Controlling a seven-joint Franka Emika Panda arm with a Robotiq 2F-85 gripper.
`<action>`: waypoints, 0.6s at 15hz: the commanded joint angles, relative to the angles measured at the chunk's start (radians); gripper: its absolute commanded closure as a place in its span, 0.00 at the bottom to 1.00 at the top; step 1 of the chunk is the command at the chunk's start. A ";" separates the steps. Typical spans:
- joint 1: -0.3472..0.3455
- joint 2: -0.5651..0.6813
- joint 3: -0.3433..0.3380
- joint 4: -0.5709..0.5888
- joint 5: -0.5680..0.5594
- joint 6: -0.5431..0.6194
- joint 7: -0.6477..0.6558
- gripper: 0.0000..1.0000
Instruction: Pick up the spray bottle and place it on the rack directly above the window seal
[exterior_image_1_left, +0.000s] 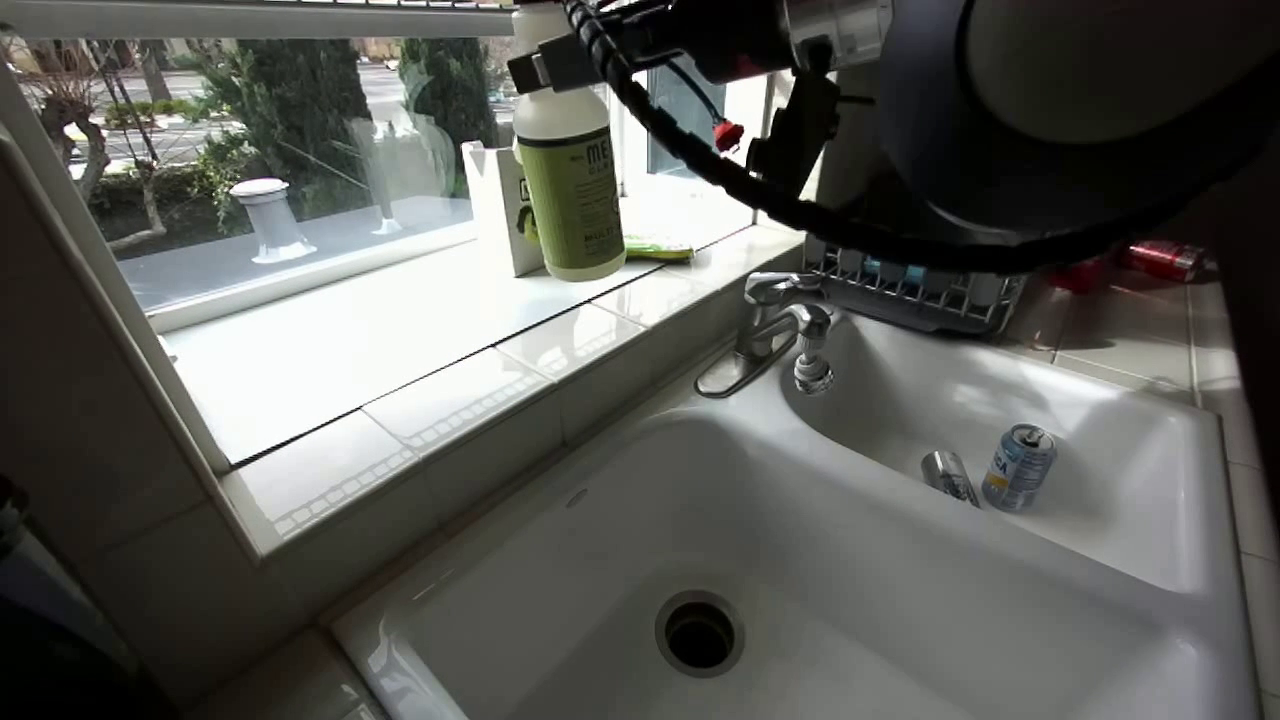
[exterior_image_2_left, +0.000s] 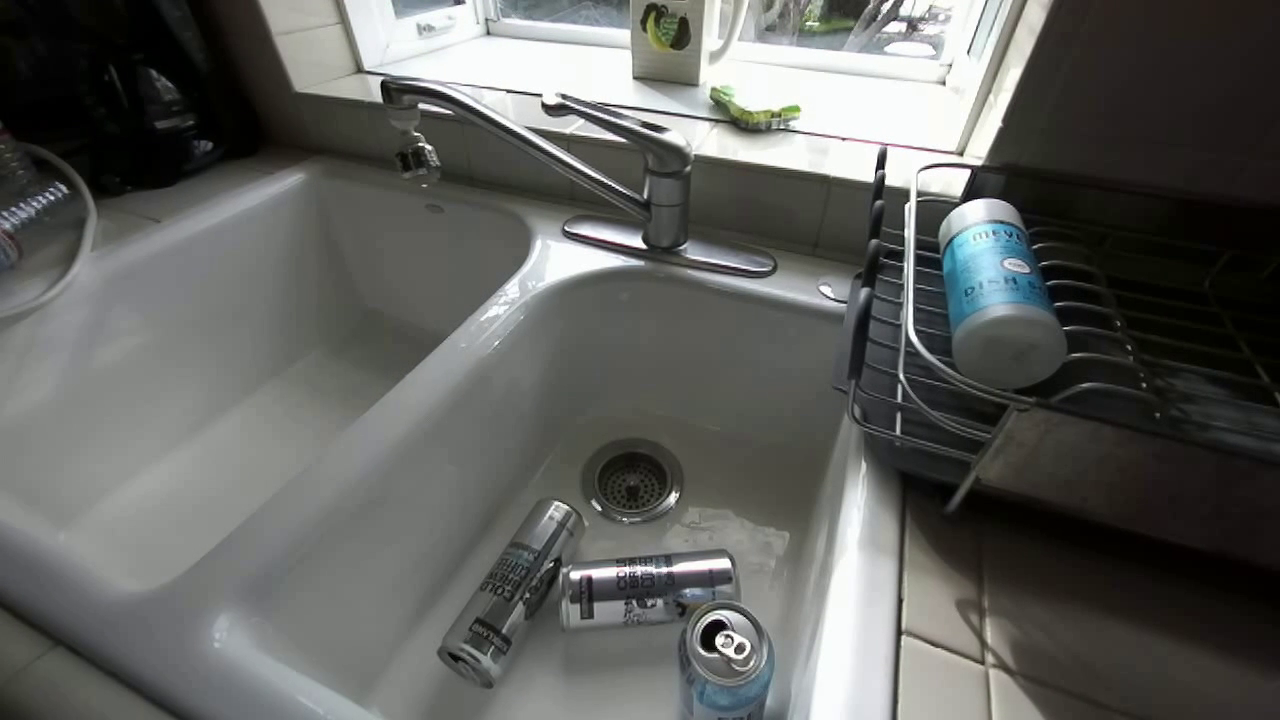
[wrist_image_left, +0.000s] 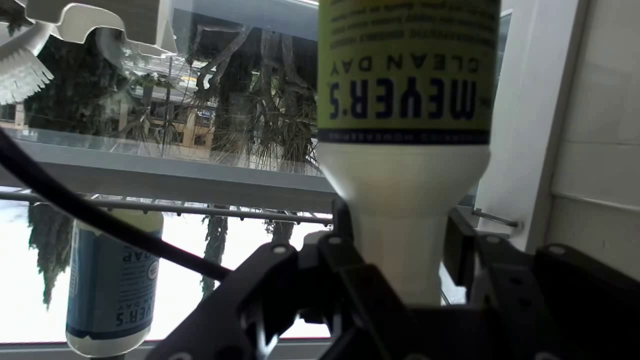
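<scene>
The spray bottle (exterior_image_1_left: 570, 190), yellow-green with a pale neck, hangs upright in the air above the window seal (exterior_image_1_left: 320, 365) in an exterior view. My gripper (exterior_image_1_left: 570, 65) is shut around its neck. In the wrist view, which stands upside down, the gripper (wrist_image_left: 397, 235) has its pads on both sides of the neck of the spray bottle (wrist_image_left: 405, 75). A wire rack (wrist_image_left: 200, 210) crosses the window behind it; its edge also shows at the top of an exterior view (exterior_image_1_left: 400, 4). The bottle's base is lower than the rack. The trigger head is mostly hidden.
A blue soap bottle (wrist_image_left: 115, 285) stands on the wire rack. A white pitcher (exterior_image_2_left: 665, 50) and a green packet (exterior_image_2_left: 755, 110) sit on the window seal. The tap (exterior_image_2_left: 665, 200), a dish rack (exterior_image_2_left: 1130, 370) with another blue bottle (exterior_image_2_left: 1000, 285), and sink cans (exterior_image_2_left: 650, 590) are below.
</scene>
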 joint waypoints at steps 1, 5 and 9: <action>-0.036 -0.115 0.026 0.034 0.035 -0.189 -0.043 0.81; -0.108 -0.101 0.057 0.198 -0.054 -0.352 0.005 0.81; -0.133 -0.001 0.063 0.383 -0.176 -0.412 0.066 0.81</action>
